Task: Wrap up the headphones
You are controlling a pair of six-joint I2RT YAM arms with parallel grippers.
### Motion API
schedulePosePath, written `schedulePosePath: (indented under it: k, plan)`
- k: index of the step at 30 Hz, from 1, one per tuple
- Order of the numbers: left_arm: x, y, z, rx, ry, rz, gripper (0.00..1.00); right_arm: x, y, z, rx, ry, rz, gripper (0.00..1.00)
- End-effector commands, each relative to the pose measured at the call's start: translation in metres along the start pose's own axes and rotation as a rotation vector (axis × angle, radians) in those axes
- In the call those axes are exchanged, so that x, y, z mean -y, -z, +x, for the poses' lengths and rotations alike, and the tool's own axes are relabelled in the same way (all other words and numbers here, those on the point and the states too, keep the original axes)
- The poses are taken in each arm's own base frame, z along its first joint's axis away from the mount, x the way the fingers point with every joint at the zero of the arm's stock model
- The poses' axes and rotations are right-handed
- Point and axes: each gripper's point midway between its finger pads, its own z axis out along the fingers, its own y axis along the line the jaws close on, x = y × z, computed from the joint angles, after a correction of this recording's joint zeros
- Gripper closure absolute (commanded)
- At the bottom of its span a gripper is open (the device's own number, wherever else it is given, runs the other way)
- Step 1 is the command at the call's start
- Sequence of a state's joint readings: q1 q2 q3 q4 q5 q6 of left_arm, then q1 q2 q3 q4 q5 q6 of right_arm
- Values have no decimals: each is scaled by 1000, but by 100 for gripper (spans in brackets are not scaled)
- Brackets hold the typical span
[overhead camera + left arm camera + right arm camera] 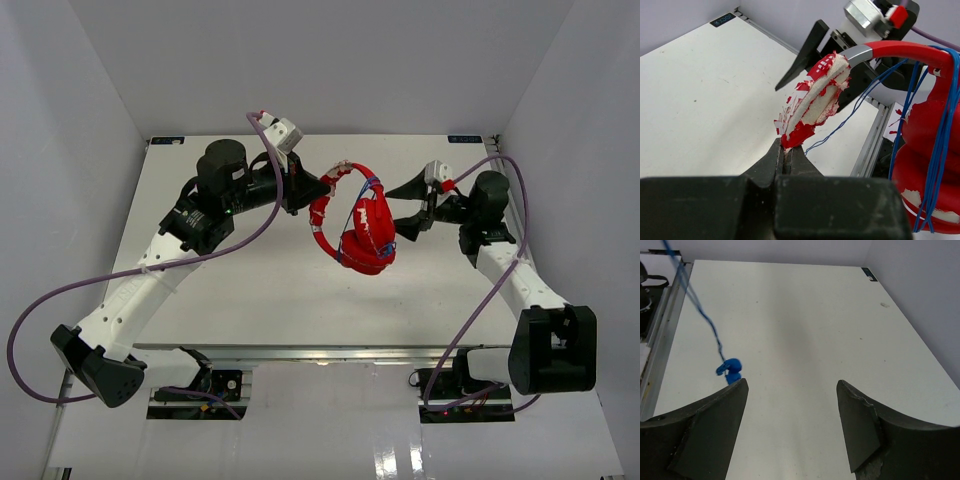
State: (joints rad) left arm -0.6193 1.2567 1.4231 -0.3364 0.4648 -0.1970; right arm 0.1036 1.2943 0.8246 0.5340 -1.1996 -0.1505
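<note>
The red headphones [360,235] hang at mid-table, with their thin blue cable [375,200] wound several times around the headband and cups. My left gripper [326,187] is shut on the worn red-and-white padding of the headband [817,95], pinching its lower tip [790,140]. The cable loops [940,130] run down over the red cups [925,150]. My right gripper [398,212] is open and empty, just right of the headphones. In the right wrist view the small blue plug [730,369] dangles on its cable just beyond the tip of my left finger [715,420], outside the jaws of my right gripper [792,390].
The white table [250,290] is walled at the back and on both sides. An aluminium rail [330,352] runs along its near edge. Thick purple robot cables [240,235] loop beside each arm. The right gripper's black fingers [805,55] show in the left wrist view behind the headband.
</note>
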Motion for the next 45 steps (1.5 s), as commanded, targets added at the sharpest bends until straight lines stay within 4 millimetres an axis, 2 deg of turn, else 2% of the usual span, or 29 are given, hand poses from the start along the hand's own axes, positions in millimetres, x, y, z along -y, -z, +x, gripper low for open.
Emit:
schedulePosePath:
  k: [1,5,7,10,11,13,14,15,16,18,19,23,26,30,31,35,40,43,45]
  plan:
    - [18,14,-42,114,-39,23,100,-33,0,-21,55,165,-177,22]
    - [17,16,-43,119,-45,19,100,-43,-10,-30,58,167,-204,21]
    - [18,16,-43,119,-44,19,100,-52,-22,-31,53,143,-218,19]
    - [18,15,-43,117,-40,22,100,-55,-37,-30,40,103,-194,19]
    - [18,15,-43,118,-41,22,100,-63,-46,-31,44,83,-217,20]
    - [18,15,-45,123,-42,19,100,-65,-54,-30,41,68,-210,24]
    - [18,16,-47,127,-43,16,100,-66,-56,-28,38,61,-209,38]
    - [18,17,-48,133,-44,10,100,-66,-58,-25,32,52,-204,56]
    - [15,17,-49,136,-42,-3,100,-65,-58,-23,23,36,-203,67]
    - [10,18,-51,150,-38,-34,100,-67,-57,-17,4,19,-209,87]
    - [7,18,-53,161,-36,-51,100,-71,-55,-14,-3,18,-215,89]
    - [2,15,-54,183,-36,-69,100,-87,-48,-18,16,36,-246,90]
    - [4,14,-55,191,-35,-54,100,-84,-47,-23,14,41,-225,84]
    - [5,12,-56,196,-30,-48,100,-75,-49,-25,-1,48,-183,56]
    - [5,13,-56,197,-30,-47,100,-75,-48,-25,-3,52,-179,54]
    - [6,15,-56,198,-30,-48,100,-67,-47,-20,-24,67,-132,52]
    - [7,16,-55,197,-29,-43,100,-71,-45,-18,-30,63,-143,52]
    - [8,18,-55,200,-29,-45,100,-91,-41,-21,-12,59,-244,52]
    - [7,20,-56,203,-33,-53,100,-107,-36,-32,23,123,-343,53]
